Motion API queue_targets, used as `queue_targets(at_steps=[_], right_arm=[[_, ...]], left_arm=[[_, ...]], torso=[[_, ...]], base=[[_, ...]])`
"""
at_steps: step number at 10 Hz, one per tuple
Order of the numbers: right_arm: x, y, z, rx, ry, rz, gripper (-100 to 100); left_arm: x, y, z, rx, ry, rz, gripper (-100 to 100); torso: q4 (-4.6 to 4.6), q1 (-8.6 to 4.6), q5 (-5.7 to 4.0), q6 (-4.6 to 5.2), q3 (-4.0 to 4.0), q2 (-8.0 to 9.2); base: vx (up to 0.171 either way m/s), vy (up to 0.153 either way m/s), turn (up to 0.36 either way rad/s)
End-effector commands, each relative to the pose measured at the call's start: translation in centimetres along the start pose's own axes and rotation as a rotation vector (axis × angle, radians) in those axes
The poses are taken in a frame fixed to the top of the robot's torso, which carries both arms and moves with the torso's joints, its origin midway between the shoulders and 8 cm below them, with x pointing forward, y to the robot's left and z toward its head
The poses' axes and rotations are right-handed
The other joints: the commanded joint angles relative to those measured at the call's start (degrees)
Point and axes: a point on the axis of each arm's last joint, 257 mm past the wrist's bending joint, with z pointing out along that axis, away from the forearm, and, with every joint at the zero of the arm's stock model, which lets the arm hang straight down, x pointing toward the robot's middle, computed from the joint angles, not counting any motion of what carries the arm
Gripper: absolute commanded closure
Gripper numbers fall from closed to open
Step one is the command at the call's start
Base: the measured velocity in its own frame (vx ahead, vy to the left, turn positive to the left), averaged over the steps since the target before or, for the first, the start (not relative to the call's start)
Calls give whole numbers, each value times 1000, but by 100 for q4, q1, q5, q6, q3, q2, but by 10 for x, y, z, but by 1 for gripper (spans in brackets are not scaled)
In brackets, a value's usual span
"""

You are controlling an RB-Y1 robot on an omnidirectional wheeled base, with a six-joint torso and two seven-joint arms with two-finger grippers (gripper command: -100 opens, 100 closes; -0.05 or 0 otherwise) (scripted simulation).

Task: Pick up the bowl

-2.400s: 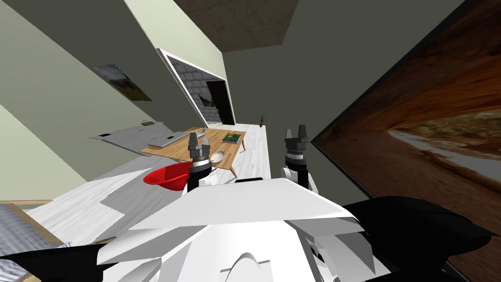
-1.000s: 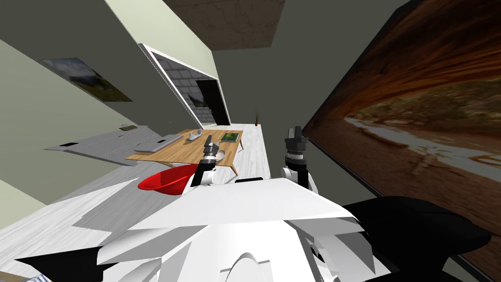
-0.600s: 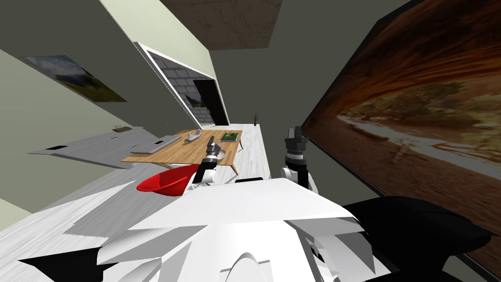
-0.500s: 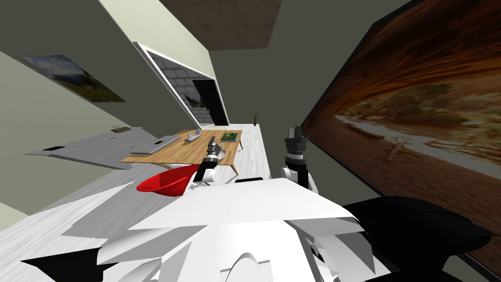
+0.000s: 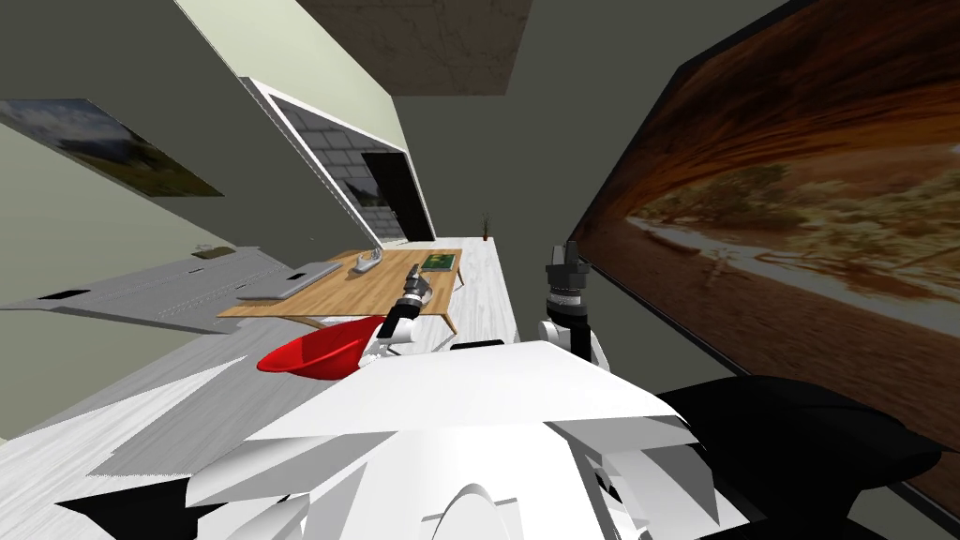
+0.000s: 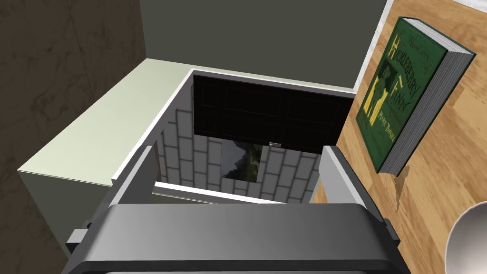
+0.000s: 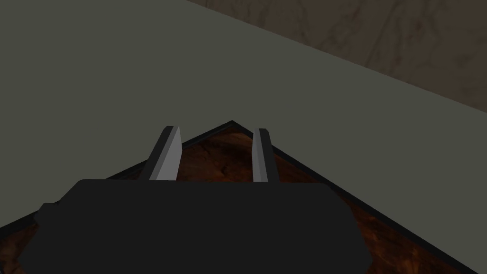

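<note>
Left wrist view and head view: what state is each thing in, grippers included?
left gripper: open, empty, beside the bowl.
right gripper: fingers apart, holding nothing.
bowl: upright on the wooden table, not gripped.
book: closed, lying flat on the table.

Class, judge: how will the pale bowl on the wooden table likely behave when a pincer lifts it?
The bowl looks rigid, smooth and pale, so the left pincer may slip on it. Its round shape suggests it could tip if gripped at one rim.
</note>
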Motion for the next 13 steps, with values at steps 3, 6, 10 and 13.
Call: queue_targets(at_steps=[3, 6, 10, 13], right_arm=[[0, 0, 0, 0, 0, 0, 0], [0, 0, 0, 0, 0, 0, 0], [0, 0, 0, 0, 0, 0, 0], [0, 0, 0, 0, 0, 0, 0]], left_arm=[[-5, 30, 5, -105, -9, -49, -100], [-6, 59, 11, -204, -16, -106, -100], [-7, 92, 14, -324, -31, -154, -100], [-9, 115, 10, -411, -47, -173, -100]], torso=[[1, 3, 0, -1, 1, 2], [0, -3, -1, -3, 0, -2], [-1, -2, 0, -3, -3, -6], [-2, 0, 0, -3, -6, -11]], base=[[-42, 45, -56], [-33, 38, -63], [-24, 39, -52], [-11, 38, -34]])
